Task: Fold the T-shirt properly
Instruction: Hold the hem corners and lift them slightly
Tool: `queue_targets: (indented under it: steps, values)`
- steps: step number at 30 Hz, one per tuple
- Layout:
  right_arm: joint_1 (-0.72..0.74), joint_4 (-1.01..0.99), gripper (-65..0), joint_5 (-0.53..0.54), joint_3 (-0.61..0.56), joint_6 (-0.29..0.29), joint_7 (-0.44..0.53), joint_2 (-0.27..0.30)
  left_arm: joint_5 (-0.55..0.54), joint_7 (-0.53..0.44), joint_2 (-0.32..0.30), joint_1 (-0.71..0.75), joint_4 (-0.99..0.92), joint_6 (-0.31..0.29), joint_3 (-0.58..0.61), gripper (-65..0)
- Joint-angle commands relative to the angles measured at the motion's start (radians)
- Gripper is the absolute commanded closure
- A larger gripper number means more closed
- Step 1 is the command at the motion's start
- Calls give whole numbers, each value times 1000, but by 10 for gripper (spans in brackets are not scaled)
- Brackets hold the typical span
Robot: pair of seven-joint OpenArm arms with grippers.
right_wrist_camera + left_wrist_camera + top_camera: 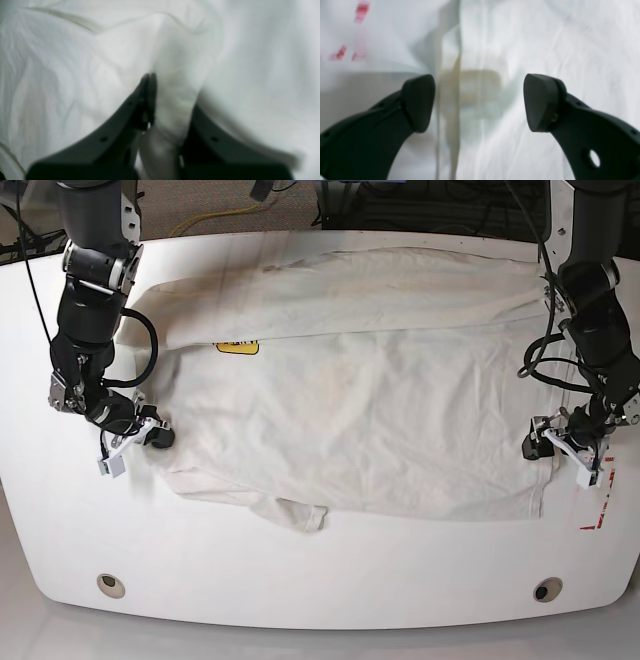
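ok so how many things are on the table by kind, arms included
T-shirt: 1
yellow patch label on the shirt: 1
robot arms: 2, the left tool open over the hem, the right tool shut on the shirt
round holes in the table near the front edge: 2
red tape marks: 1 group
total: 7

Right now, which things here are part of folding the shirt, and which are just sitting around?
Part of the job:
- T-shirt, partly folded on the table
- right gripper, jaws shut on the shirt's edge
- left gripper, jaws open over the opposite edge

Just there:
- white table
- red tape marks by the left gripper
- cables behind the table
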Motion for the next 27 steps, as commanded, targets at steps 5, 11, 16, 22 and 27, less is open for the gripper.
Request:
queue_targets:
  steps: [5,11,16,22,27]
  values:
    - [27,16,0,22,2,10,15,20,-4,-64,-5,-31,-65,-1,27,-522]
    - [26,14,0,25,2,10,15,20,-6,-78,-4,-67,-102,-1,61,-522]
    - [26,13,0,25,2,10,15,20,-6,-79,27,-85,-106,-1,61,-519]
    - [26,13,0,26,2,10,15,20,-4,-157,32,-93,-113,45,64,-400]
    - [26,14,0,25,2,10,15,18,-4,-168,51,-94,-140,50,65,-210]
